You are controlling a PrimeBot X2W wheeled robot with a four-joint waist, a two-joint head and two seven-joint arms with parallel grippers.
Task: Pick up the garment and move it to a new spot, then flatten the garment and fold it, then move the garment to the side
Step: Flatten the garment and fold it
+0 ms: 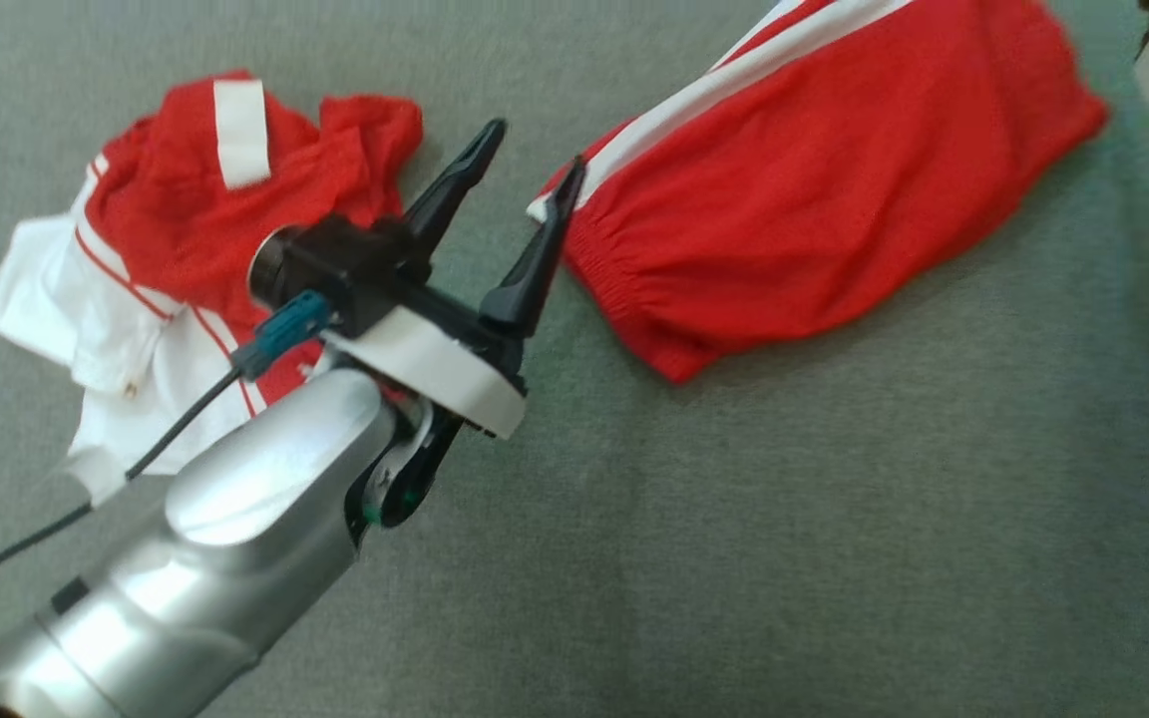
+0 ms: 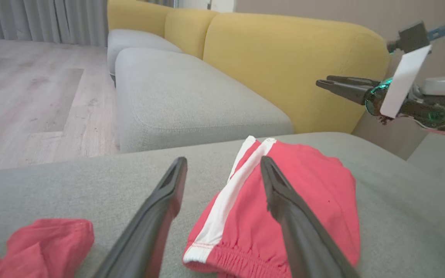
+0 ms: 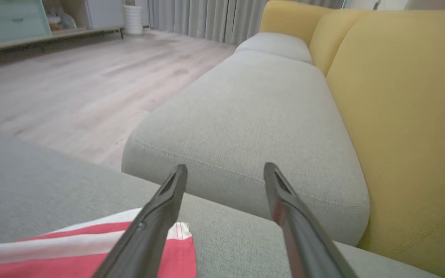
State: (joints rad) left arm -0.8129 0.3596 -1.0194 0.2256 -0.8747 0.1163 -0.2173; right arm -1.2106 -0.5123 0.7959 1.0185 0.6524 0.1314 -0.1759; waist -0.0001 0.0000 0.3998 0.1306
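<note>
1. Left hand [image 1: 535, 150] is hanging released, fingers spread, grasping nothing. Risk: one fingertip is sitting right at the waistband corner of the red shorts [image 1: 814, 189]; touching or not, cannot tell. A sideways sweep from here would likely be snagging the elastic and rumpling the cloth.
2. Crumpled red-and-white shirt [image 1: 176, 249] is lying near that hand at 9 o'clock; a low pass is risking hooking it too.
3. Shorts are lying flat on the grey cushion [image 1: 734, 548], stretching away toward 2 o'clock from the left hand.
4. Right hand [image 3: 225, 166] is hovering released and empty at the shorts' far end, striped hem showing at 7 o'clock beneath it.
5. Yellow backrest [image 2: 284, 65] is standing beyond.
</note>
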